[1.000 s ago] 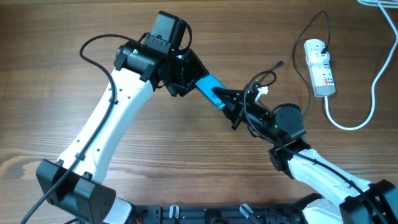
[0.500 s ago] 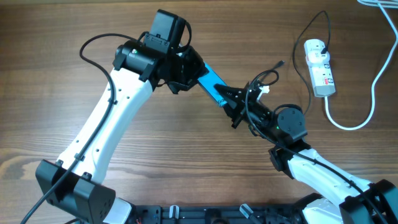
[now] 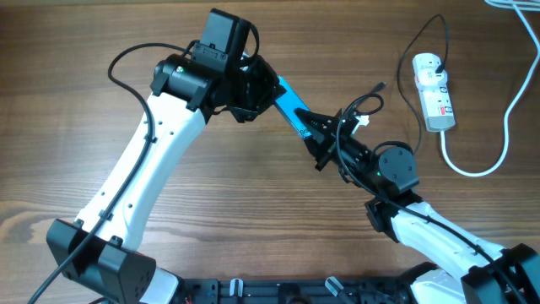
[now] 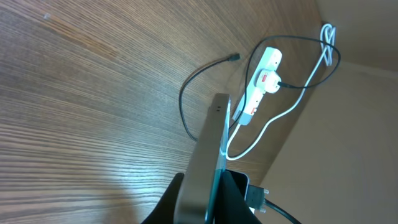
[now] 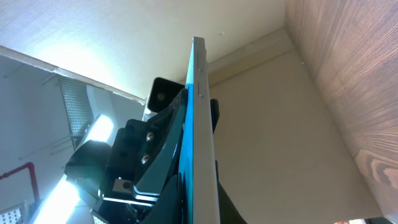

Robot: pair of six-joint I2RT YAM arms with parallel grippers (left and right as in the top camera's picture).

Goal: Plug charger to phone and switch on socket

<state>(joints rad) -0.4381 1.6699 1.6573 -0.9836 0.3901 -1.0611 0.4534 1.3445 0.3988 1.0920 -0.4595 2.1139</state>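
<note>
The phone (image 3: 291, 105), teal screen up, hangs tilted above the table between both arms. My left gripper (image 3: 272, 91) is shut on its upper-left end and my right gripper (image 3: 314, 133) is shut on its lower-right end. In the left wrist view the phone (image 4: 211, 143) stands edge-on between the dark fingers (image 4: 176, 193). The right wrist view shows the phone (image 5: 200, 112) edge-on too. The charger (image 3: 381, 85), a thin black cable, lies on the table with its free tip right of the phone. The white socket (image 3: 433, 91) lies at the far right, also visible as the socket (image 4: 261, 74) in the left wrist view.
A thick white power cord (image 3: 472, 169) loops from the socket toward the table's right edge. The black charger cable (image 4: 185, 102) curves across the wood below the phone in the left wrist view. A wall rises past the table's far edge.
My left gripper has closed onto the phone's upper end. The phone has shifted slightly up and away while the right gripper keeps hold of its lower end.
</note>
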